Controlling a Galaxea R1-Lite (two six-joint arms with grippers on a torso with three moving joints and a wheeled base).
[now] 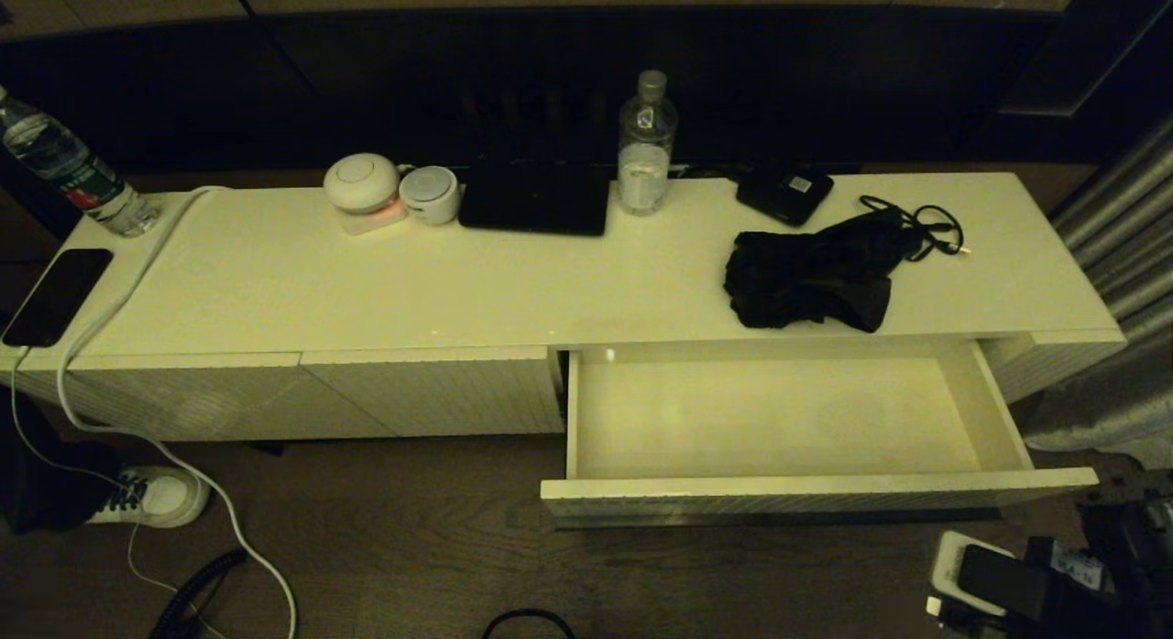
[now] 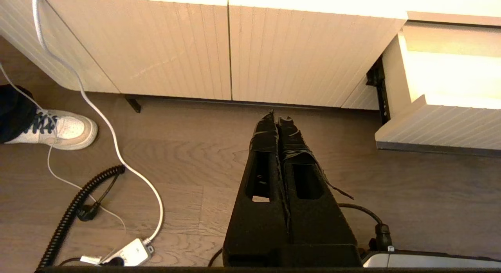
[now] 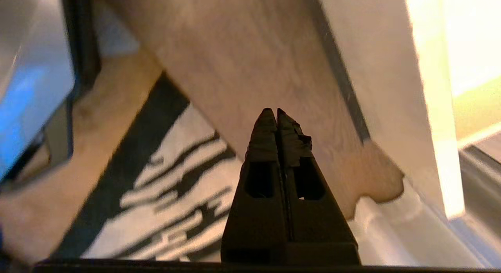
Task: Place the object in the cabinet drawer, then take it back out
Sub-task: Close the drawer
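Observation:
The object [image 1: 811, 272], a crumpled black fabric bundle, lies on the cream cabinet top near its front edge, toward the right. Directly below it the cabinet drawer [image 1: 816, 486] stands pulled out, its pale inside bare. In the left wrist view, my left gripper [image 2: 277, 118] is shut on nothing. It hangs over the wooden floor in front of the ribbed panels, with the drawer's corner [image 2: 438, 128] off to one side. My right gripper [image 3: 273, 112] is shut and empty too, low over the floor beside the drawer's front. Neither gripper is near the bundle.
On the cabinet top are a water bottle [image 1: 646, 144], a small black box with a white label [image 1: 784, 192], a looped black cable [image 1: 926, 222], a flat black pad [image 1: 536, 199], two white round devices [image 1: 362, 190] and a phone [image 1: 57, 295]. A shoe [image 1: 160, 495] and white cord lie left.

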